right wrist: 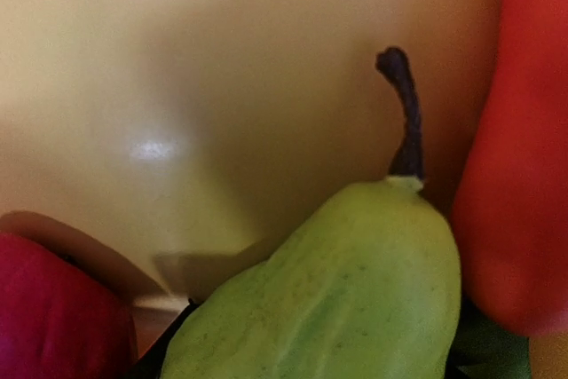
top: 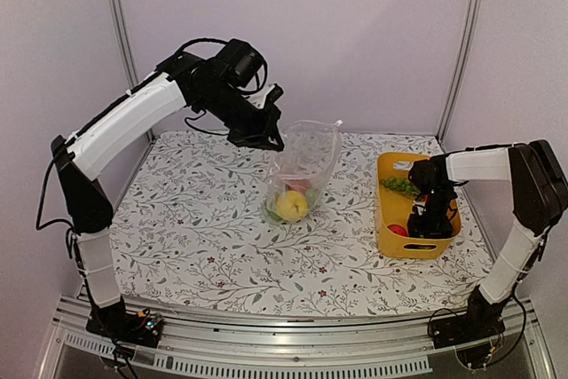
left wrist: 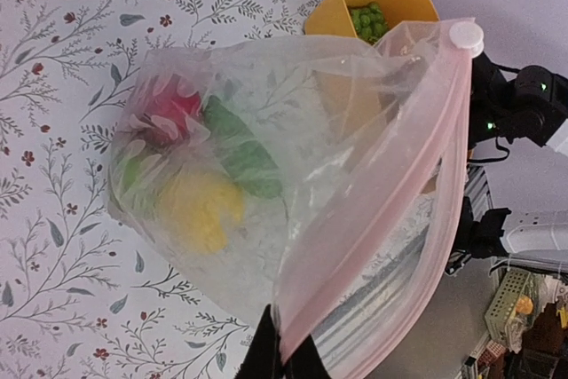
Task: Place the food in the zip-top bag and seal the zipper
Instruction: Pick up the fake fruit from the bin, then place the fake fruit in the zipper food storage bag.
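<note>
Left of centre, the left gripper [top: 270, 141] clamps the mouth of the clear crinkly zip-top bag [top: 308, 159], presumably holding it open for loading; a round yellow toy fruit [top: 291, 206] lies inside. The right gripper [top: 431, 219] reaches into the orange-yellow plastic basket [top: 415, 247]; it seems to grip a piece of toy food.

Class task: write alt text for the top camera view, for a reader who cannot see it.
The left gripper holds a clear bag upright by its mouth edge on a floral table, with a round yellow fruit and other food inside. At right, the right gripper is down in a yellow basket that holds grapes.
</note>
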Controlling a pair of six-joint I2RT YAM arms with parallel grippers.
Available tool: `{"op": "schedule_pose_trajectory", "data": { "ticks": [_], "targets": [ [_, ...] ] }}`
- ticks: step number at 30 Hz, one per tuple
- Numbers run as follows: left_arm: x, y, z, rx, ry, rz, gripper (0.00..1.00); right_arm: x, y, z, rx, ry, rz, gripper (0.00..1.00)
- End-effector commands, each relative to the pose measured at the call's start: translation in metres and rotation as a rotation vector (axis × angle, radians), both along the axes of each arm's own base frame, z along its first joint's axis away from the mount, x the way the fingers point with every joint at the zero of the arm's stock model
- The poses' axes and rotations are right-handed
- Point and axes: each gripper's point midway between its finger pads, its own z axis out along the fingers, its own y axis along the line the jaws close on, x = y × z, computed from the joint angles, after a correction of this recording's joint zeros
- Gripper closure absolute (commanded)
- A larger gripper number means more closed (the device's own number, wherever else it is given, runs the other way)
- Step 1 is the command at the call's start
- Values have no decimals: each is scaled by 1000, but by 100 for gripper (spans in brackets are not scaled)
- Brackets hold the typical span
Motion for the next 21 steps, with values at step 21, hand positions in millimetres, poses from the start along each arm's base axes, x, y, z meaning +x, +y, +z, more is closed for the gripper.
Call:
{"op": "schedule_pose_trajectory", "data": {
  "ticks": [21],
  "targets": [
    [6, -7, 13, -57, -5, 0, 100, 118, 91, 254, 322, -635, 69, 55]
  ]
}}
